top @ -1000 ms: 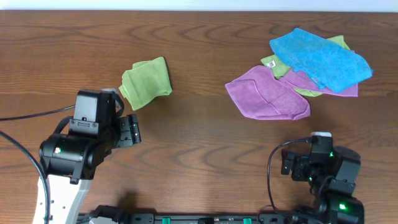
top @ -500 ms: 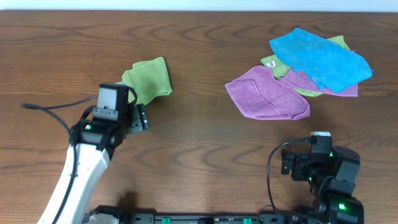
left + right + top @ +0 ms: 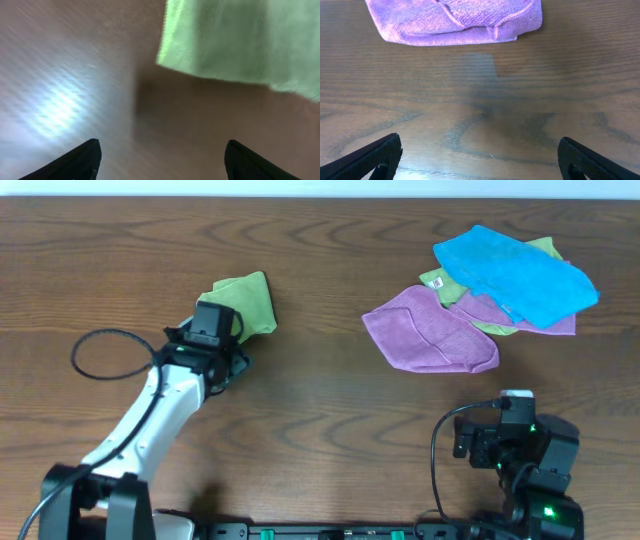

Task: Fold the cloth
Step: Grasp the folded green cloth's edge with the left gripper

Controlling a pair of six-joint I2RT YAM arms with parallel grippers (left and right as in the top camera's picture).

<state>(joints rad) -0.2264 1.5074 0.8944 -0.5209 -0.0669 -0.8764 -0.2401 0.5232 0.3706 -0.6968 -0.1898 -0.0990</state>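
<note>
Lab tabletop (image 3: 330,420) with robot arms (image 3: 160,405)

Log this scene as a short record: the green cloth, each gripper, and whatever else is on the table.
cloth: lime green, on the table, left side, alone, not held
left gripper: open, empty, just short of the cloth's edge
right gripper: open, empty, front right, purple cloth ahead of it
pile: blue cloth, purple cloth, pale green cloth, overlapping, right rear
fold: not yet begun
</note>
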